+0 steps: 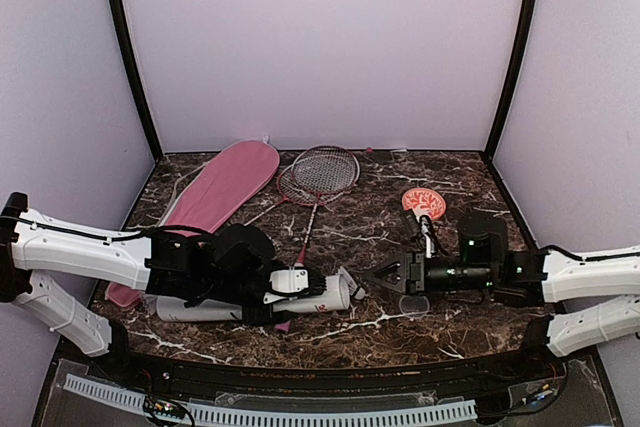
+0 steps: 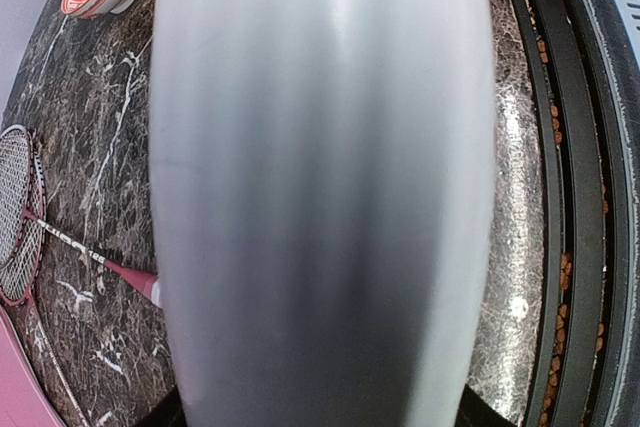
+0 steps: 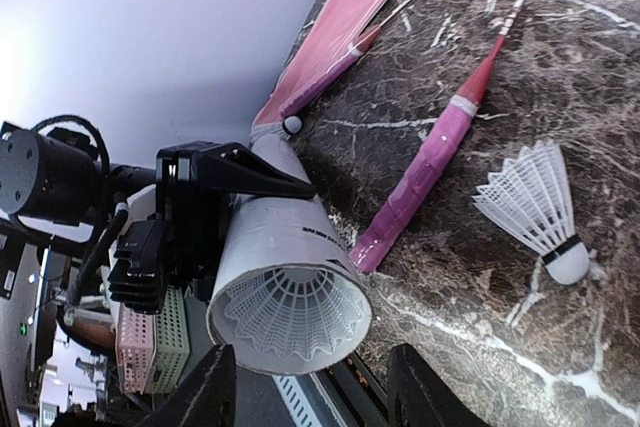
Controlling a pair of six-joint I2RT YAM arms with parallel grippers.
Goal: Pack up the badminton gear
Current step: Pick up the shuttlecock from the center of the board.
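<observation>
Held on its side above the worktop, the tube is clamped by the left jaws, its open mouth pointing straight at the right jaws, which stand wide apart and empty. One shuttlecock sits inside that mouth. Another, the loose shuttlecock, lies just beside it, nearer the right arm. Two rackets and one pink bag lie farther back. No other shuttlecocks show.
</observation>
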